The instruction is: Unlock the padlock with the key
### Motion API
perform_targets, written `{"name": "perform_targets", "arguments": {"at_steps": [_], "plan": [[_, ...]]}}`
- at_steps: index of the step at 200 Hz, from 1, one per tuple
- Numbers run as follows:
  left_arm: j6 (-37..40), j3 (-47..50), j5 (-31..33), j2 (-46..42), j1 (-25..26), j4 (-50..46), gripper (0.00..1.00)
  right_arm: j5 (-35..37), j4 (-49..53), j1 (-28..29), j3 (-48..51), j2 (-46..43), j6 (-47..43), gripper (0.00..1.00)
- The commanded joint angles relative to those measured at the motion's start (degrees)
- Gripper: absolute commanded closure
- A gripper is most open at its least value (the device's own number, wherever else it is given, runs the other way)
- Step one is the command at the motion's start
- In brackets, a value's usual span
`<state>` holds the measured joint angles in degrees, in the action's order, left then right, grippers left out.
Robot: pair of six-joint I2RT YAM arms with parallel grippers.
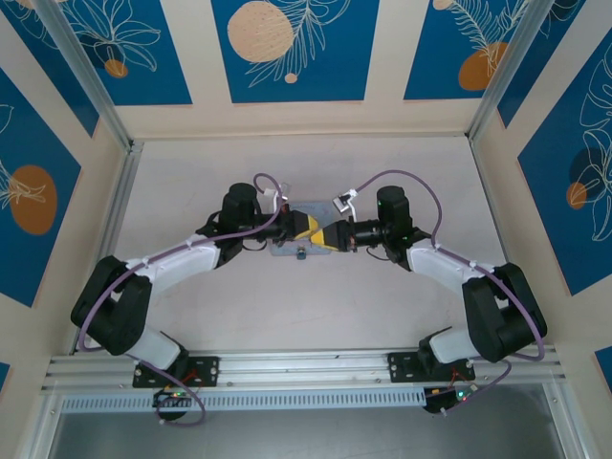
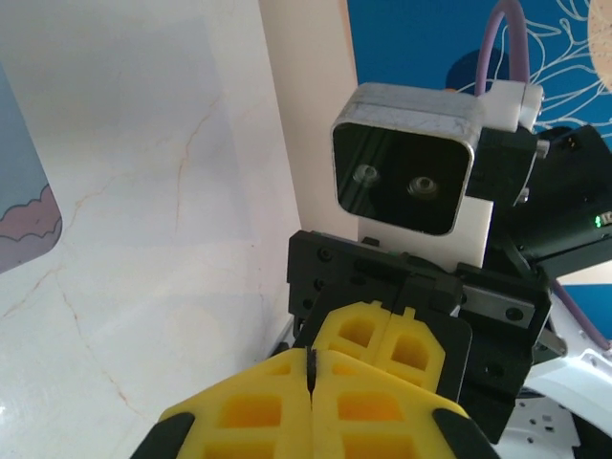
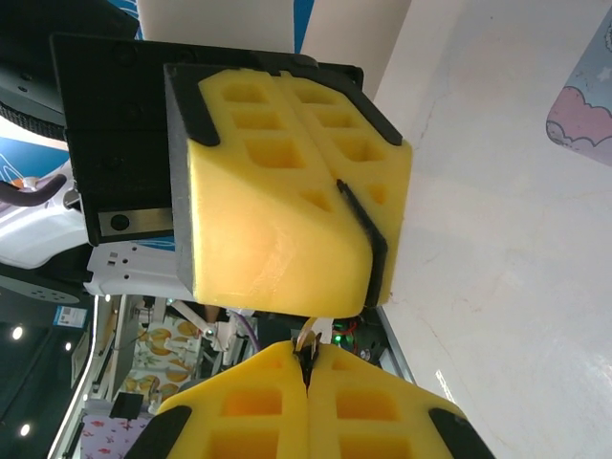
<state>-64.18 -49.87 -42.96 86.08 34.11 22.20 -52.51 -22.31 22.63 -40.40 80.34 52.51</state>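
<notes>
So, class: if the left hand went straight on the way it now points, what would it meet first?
Most likely the right hand, which is shut and faces the left hand tip to tip. The gap between them is hard to judge.

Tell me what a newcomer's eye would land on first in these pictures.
At mid-table the left pincer and the right pincer point tip to tip, their yellow fingers shut. Just below them a pale blue tin lies on the white marbled table. In the left wrist view, the right arm's wrist camera stares straight back, close up.
</notes>
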Motion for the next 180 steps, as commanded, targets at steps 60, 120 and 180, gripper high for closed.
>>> {"name": "perform_targets", "arguments": {"at_steps": [60, 120, 180], "plan": [[3.2, -1.1, 9.0, -3.0, 0.9, -8.4, 1.0, 3.6, 13.9, -8.4, 3.0, -13.3, -4.4, 0.31], [5.0, -2.3, 23.9, -5.4, 1.2, -10.9, 1.0, 30.0, 16.2, -5.5, 5.6, -19.7, 6.3, 0.31], [-4.2, 0.6, 38.6, -6.4, 4.9, -1.7, 1.0, 39.2, -0.7, -1.6, 3.9, -12.4, 12.2, 0.34]]}}
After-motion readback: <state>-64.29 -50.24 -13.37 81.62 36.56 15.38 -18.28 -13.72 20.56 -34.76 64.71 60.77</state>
